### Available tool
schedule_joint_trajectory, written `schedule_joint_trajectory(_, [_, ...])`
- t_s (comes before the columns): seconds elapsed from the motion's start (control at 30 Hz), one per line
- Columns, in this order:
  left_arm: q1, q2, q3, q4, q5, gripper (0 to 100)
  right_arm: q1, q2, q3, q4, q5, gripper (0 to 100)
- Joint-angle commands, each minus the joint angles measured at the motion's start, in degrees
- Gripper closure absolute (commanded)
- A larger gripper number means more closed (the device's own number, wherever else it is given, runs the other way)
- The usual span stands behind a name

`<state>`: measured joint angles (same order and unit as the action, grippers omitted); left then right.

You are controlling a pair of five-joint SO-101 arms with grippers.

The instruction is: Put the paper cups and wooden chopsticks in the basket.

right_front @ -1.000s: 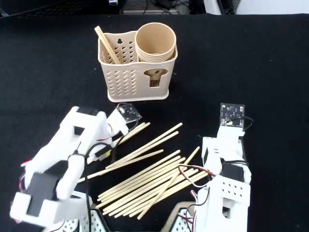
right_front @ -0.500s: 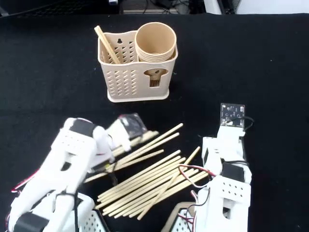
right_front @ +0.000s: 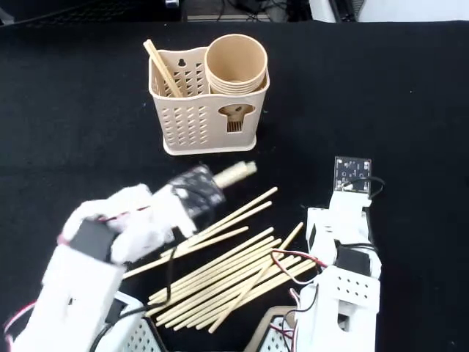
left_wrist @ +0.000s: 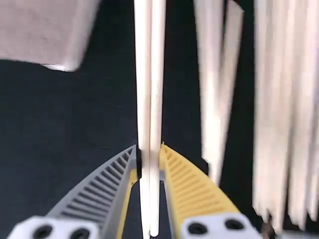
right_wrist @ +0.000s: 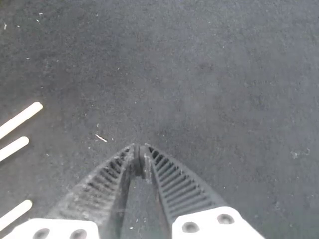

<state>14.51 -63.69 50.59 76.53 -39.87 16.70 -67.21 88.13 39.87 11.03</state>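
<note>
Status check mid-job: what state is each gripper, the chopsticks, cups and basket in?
left gripper: shut on two chopsticks.
right gripper: shut, holding nothing.
loose chopsticks: lying piled on the table.
paper cups: stacked upright in the basket.
basket: upright, with two chopsticks leaning inside.

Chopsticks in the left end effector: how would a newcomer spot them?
Find the beige basket far across the table. Just before it, the left end effector clamps two chopsticks. They alone are gripped, pointing toward the basket; the rest lie in a loose pile.
</note>
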Motion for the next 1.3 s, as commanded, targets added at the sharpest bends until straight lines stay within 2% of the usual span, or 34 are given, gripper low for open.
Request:
schedule_joint_trajectory(0.0, [-3.3, -10.7, -2.5, -8.2, 7.6, 97, 0.8, -0.7, -0.1, -1.4, 0.1, 98.3])
schedule_joint_trajectory(0.1, [-5.6, -18.1, -0.6, -20.4, 17.8, 97, 0.8, -0.7, -0.1, -1.4, 0.1, 98.3])
schedule_joint_trajectory(0.27, [-9.5, -24.1, 8.9, -48.4, 31.4, 97, 0.8, -0.7, -0.1, -1.3, 0.1, 98.3])
schedule_joint_trajectory(0.4, [-9.6, -24.0, 14.7, -66.8, 35.0, 97, 0.8, -0.7, -0.1, -1.3, 0.1, 98.3])
schedule_joint_trajectory(0.57, [-9.5, -19.1, 16.0, -80.6, 35.0, 97, 0.8, -0.7, -0.1, -1.4, 0.1, 98.3])
schedule_joint_trajectory(0.67, [-9.5, -10.1, 12.0, -85.5, 35.0, 97, 0.8, -0.7, -0.1, -1.5, 0.1, 98.3])
schedule_joint_trajectory(0.77, [-9.5, 1.1, 4.4, -86.2, 35.2, 97, 0.8, -0.7, -0.1, -1.6, 0.1, 98.3])
schedule_joint_trajectory(1.0, [-9.5, 22.4, -11.8, -86.2, 49.8, 97, 0.8, -0.7, -0.1, -1.6, 0.2, 98.3])
schedule_joint_trajectory(1.13, [-9.9, 30.9, -16.3, -86.2, 49.9, 97, 0.8, -0.7, -0.1, -1.6, 0.2, 98.3])
schedule_joint_trajectory(1.27, [-9.5, 34.4, -15.3, -86.2, 49.9, 97, 0.8, -0.7, -0.1, -1.6, 0.2, 98.3])
